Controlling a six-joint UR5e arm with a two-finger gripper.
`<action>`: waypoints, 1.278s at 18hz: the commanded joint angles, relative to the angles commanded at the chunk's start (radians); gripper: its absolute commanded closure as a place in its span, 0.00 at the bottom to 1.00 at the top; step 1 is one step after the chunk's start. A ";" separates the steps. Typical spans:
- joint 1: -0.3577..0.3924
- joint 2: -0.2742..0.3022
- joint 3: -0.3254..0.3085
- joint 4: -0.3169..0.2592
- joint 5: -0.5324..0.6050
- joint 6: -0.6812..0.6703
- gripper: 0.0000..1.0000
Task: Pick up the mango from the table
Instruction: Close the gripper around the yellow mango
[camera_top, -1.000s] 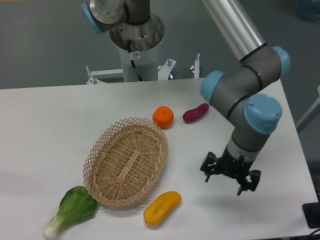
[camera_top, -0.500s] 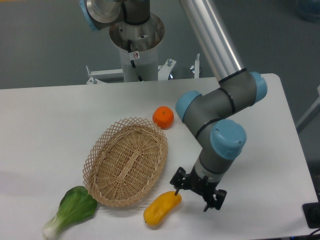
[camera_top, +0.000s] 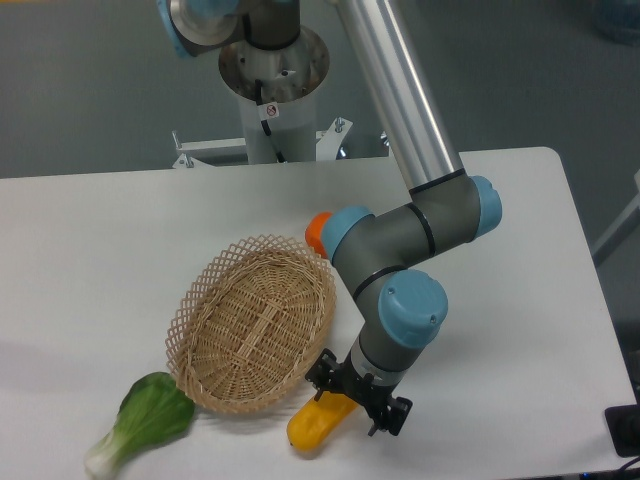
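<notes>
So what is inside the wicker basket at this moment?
Nothing shows inside the wicker basket; its woven floor is bare. The arm covers only a little of the right rim, and the mango lies outside, under the pincer.

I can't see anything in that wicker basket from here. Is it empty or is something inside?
Empty. The basket shows only its bare woven bottom; the mango lies outside it on the table, under the gripper.
</notes>
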 joint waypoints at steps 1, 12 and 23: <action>0.000 0.000 -0.005 0.000 0.000 0.002 0.00; -0.015 -0.005 -0.028 0.005 0.032 0.003 0.00; -0.031 -0.012 -0.018 0.002 0.086 -0.029 0.66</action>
